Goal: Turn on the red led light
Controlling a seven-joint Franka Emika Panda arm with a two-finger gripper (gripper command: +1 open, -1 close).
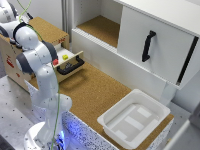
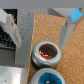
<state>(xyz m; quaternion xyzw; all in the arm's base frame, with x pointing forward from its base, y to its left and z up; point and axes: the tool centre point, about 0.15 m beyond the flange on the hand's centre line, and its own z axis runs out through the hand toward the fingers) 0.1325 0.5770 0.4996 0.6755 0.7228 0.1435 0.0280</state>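
My gripper hangs released, fingers spread, directly over the red led light so I can press it; blue lamp sits just beside.

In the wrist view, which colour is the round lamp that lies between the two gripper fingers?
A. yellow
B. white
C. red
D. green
C: the red led light has a red round top in a grey ring, centred under the open gripper, with a blue lamp next to it.
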